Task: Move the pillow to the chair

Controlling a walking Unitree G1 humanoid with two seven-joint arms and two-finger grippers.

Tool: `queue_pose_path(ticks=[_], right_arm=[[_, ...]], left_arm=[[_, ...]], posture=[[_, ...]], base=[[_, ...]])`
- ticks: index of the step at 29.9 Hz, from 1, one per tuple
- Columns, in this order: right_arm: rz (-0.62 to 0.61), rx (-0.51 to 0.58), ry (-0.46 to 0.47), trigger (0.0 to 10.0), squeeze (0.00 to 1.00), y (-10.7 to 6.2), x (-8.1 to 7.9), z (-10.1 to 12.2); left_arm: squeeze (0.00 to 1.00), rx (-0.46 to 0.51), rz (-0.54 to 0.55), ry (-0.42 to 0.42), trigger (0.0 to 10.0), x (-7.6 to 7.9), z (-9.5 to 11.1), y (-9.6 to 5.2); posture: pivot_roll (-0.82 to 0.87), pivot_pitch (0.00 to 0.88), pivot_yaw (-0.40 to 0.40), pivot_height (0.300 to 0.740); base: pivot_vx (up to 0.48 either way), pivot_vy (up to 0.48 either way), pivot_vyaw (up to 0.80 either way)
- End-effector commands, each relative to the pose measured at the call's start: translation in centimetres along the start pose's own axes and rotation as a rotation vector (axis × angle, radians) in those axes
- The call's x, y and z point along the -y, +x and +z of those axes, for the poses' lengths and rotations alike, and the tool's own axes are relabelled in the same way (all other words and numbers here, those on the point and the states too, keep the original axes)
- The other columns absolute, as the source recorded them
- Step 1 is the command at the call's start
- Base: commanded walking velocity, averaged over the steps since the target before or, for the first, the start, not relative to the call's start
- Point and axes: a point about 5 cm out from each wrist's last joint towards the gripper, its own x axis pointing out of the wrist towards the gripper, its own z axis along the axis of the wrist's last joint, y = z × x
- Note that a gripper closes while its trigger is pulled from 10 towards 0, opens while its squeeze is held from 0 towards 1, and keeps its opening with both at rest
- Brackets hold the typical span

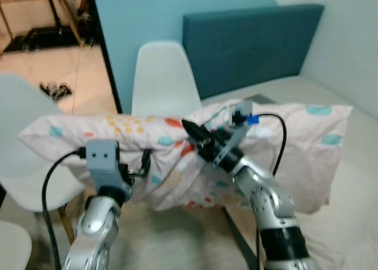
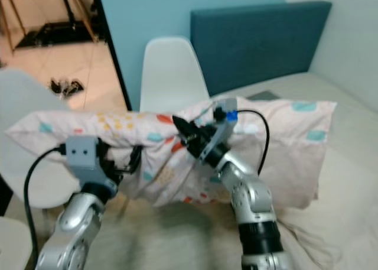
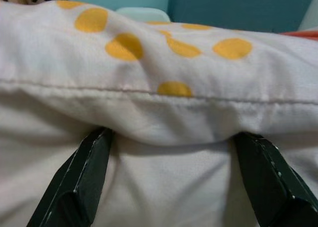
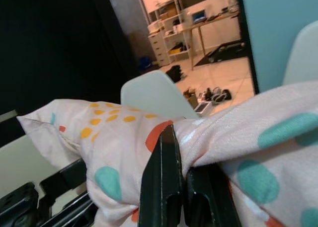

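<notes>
I hold the pillow [image 1: 177, 149] up off the bed [image 1: 348, 223] with both grippers. My left gripper [image 1: 137, 166], at about 8 o'clock in my head view, has its two fingers [image 3: 79, 180] set wide with a thick fold of the case bulging between them along the seam. My right gripper [image 1: 198, 137], near the centre, has its fingers [image 4: 161, 182] pinched narrow on a bunched twist of cloth.

The pillow looks light and very soft: it sags between my two holds and its far end droops toward 3 o'clock, over the bed. The cotton case seems slack over the filling, so I judge a pinch of cloth alone could slide or stretch. A grip that takes in filling, near the seam and toward each end, should carry it better and stop the middle from folding.

One pillow. I count three white chairs: one [image 1: 162, 75] at 12 o'clock behind the pillow, one [image 1: 26, 158] at 9 o'clock, and the edge of a third [image 1: 12, 243] at 7 o'clock. One blue headboard [image 1: 248, 42] stands at 1 o'clock.
</notes>
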Motion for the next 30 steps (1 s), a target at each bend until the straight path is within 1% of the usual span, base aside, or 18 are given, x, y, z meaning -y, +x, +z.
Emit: queue_pose_path(ticks=[1,16,19,21,30], right_arm=[[0.057,0.066,-0.054,10.0,0.00,0.54,-0.74,1.59],[0.065,0.079,-0.066,10.0,0.00,0.66,-0.81,1.88],[0.071,0.076,-0.065,10.0,0.00,0.69,-0.84,1.87],[0.101,0.069,-0.092,10.0,0.00,0.72,-1.18,1.85],[0.127,0.068,-0.108,10.0,0.00,0.73,-1.46,1.80]], left_arm=[[0.00,0.001,0.005,0.007,10.0,0.01,-0.02,0.19],[0.00,0.006,0.002,-0.002,10.0,0.17,0.06,0.21],[0.00,0.006,0.003,-0.002,10.0,0.19,0.06,0.23],[0.00,0.007,0.003,-0.003,10.0,0.21,0.06,0.23],[0.00,0.007,0.003,-0.002,10.0,0.23,0.04,0.28]], posture=[[0.09,0.000,-0.035,0.740],[0.09,0.000,-0.039,0.740],[0.09,0.000,-0.041,0.740],[0.09,0.000,-0.041,0.740],[0.09,0.000,-0.041,0.740]], base=[[0.480,0.000,0.00],[0.480,0.000,0.00],[0.480,0.000,0.49],[0.480,0.000,0.80],[0.478,0.000,0.79]])
